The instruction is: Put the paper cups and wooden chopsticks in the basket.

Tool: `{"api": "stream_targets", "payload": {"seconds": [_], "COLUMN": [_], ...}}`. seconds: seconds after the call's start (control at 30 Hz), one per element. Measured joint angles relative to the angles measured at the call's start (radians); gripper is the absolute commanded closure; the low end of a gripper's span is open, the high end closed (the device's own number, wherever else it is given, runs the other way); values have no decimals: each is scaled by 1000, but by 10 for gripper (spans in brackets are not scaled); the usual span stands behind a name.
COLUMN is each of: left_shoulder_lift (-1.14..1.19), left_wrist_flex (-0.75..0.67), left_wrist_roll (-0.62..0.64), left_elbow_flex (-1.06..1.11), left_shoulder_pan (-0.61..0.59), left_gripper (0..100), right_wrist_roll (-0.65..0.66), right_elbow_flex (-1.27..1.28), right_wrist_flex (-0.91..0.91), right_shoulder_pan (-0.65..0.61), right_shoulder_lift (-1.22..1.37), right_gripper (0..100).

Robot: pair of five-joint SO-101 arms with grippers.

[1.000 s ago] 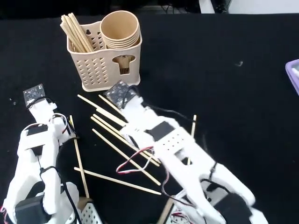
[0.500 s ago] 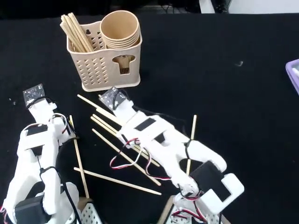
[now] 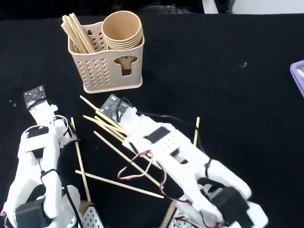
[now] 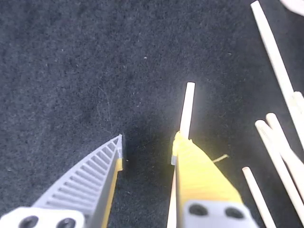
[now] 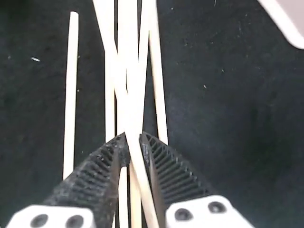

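Right pincer (image 5: pixel 132 138) narrow on one thin pale wooden chopstick (image 5: pixel 122 100) btwn its jaws: light, stiff, prob. rolls; best gripped mid-length. Left pincer (image 4: pixel 147 142) part open.

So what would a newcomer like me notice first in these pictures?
Probably the beige perforated plastic basket at the back of the black table, already holding a stack of brown paper cups and a bundle of wooden chopsticks. Next, the loose wooden chopsticks scattered in front of it, with the right end effector pinched on one of them.
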Motion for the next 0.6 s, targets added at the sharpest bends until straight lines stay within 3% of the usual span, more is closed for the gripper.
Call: {"api": "stream_targets", "payload": {"seconds": [0.23, 0.43, 0.6], "left_shoulder_lift": [0, 0, 0], "left_wrist_flex": [0, 0, 0], "left_wrist_roll": [0, 0, 0], "left_elbow_flex": [0, 0, 0], "left_shoulder_pan": [0, 0, 0], "left_gripper": [823, 823, 823], "right_wrist_roll": [0, 0, 0], "right_elbow_flex": [49, 51, 51], "right_wrist_flex": [-52, 3, 58], "right_shoulder_pan": [0, 0, -2], "right_shoulder_lift": [-28, -28, -28], "right_gripper": [984, 792, 770]}}
